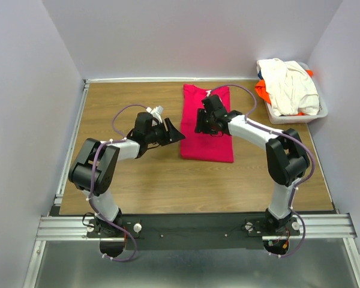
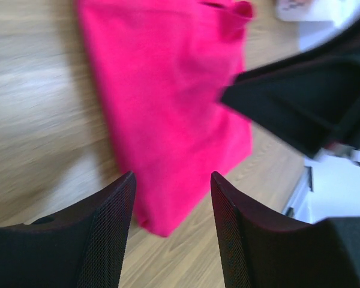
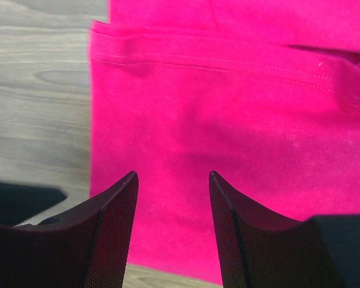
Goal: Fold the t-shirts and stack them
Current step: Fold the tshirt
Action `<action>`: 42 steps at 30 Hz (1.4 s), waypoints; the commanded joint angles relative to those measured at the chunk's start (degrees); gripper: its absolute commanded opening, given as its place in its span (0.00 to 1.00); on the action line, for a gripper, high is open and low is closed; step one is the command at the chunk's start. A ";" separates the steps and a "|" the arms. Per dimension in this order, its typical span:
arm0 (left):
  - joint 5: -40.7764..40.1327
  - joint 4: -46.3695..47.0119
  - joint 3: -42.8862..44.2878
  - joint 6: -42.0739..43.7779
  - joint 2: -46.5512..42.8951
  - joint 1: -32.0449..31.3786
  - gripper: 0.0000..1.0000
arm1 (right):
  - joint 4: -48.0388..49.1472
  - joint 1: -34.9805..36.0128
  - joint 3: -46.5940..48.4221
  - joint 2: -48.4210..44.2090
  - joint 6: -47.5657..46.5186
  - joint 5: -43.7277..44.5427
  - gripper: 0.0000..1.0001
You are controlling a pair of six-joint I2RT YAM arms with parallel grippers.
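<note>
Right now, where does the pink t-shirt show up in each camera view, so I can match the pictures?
Top external: the pink t-shirt lies folded in a long strip at mid-table, slightly right of centre.
Left wrist: it fills the upper middle, with a corner reaching down between the jaws.
Right wrist: it covers most of the picture, right of the wood.
Shared landmark: the wooden table borders the shirt's left edge in every view.

Looks like a robotics lab test cell. Shows in plain pale partition walls [image 1: 24, 90] boxing in a wood-grain tabletop [image 1: 150, 180], in an aluminium extrusion rail [image 1: 192, 225] along the near edge, and in two arms [image 1: 99, 168] mounted there, trailing loose purple cables [image 1: 123, 114].
</note>
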 commanded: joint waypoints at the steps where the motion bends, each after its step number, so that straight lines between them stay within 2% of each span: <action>1: 5.23 8.27 -0.60 -0.68 1.63 -1.24 0.61 | -0.31 0.47 1.79 3.13 1.86 0.60 0.57; 10: 2.94 8.09 -4.64 -0.85 2.51 -1.51 0.65 | -0.23 0.38 3.63 5.24 3.53 1.84 0.57; 28: 4.88 8.18 -3.68 0.73 4.80 -2.65 0.66 | 0.48 0.47 7.85 9.28 5.03 -0.62 0.56; 33: 5.49 8.18 -3.77 1.17 3.92 -2.65 0.66 | 0.92 0.38 9.17 8.76 5.38 -2.21 0.42; 39: 6.28 7.83 -3.33 1.70 4.09 -2.65 0.65 | 1.35 0.47 11.37 10.77 5.38 -6.59 0.33; 42: 6.37 7.48 -3.06 2.14 4.27 -2.65 0.64 | 2.41 0.47 12.86 12.53 5.29 -9.85 0.32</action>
